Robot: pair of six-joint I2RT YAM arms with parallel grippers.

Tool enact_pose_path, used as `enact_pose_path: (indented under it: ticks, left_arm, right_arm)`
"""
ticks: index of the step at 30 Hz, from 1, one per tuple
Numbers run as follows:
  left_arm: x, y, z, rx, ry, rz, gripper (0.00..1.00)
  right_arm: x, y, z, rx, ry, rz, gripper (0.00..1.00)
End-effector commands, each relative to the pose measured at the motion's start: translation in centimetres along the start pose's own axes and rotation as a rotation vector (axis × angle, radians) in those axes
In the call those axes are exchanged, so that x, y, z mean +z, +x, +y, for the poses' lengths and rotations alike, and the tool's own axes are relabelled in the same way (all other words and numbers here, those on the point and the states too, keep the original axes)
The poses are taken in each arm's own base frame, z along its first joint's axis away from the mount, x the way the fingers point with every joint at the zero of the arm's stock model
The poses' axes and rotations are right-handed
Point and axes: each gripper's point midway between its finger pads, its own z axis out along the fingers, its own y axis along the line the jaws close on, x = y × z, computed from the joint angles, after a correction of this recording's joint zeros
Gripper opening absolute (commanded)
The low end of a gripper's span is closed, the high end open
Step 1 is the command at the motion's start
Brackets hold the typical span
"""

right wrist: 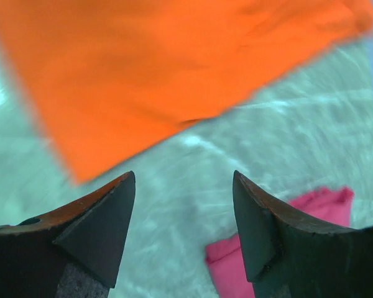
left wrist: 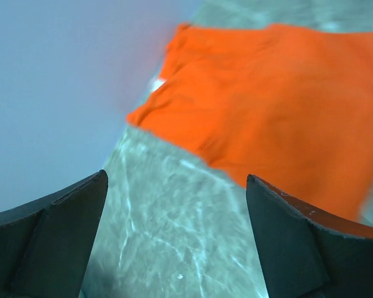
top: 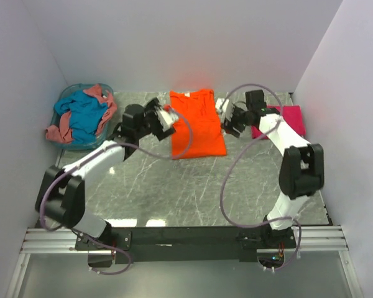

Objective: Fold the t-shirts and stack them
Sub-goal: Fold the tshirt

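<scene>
Left hand [top: 166, 119] and right hand [top: 227, 119] both gape empty, flanking the orange t-shirt [top: 199, 127] laid flat at the far middle of the tabletop [top: 193, 186], probably staged for its next fold; magenta t-shirt [top: 293, 118] sits folded far right, likely the stack base.

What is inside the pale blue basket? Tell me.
A teal-blue t-shirt and a salmon-pink t-shirt, crumpled together, spilling over the basket. Anything beneath them is covered.

We see the flat shirt [top: 196, 124] at the upper centre of the table [top: 174, 186]. At upper left the basket [top: 82, 146] holds crumpled shirts [top: 81, 115]; at upper right lies a folded shirt [top: 291, 118].
</scene>
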Motion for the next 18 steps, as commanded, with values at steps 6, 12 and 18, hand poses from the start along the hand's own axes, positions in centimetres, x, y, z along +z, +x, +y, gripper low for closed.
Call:
enact_pose_path:
  ticks: [6,12,18]
  left_arm:
    - [-1.3,3.1,-13.3,0.221,0.377,0.088,0.94]
    - [0.5,5.5,-15.4,0.241,0.421,0.148,0.93]
    - [2.8,7.9,-15.6,0.261,0.432,0.213,0.88]
  right_arm:
    - [0.0,1.5,9.7,-0.379,-0.261,-0.075,0.71]
    - [2.3,2.3,9.6,-0.38,-0.215,-0.01,0.7]
    - [3.1,3.1,9.3,-0.382,-0.201,0.018,0.7]
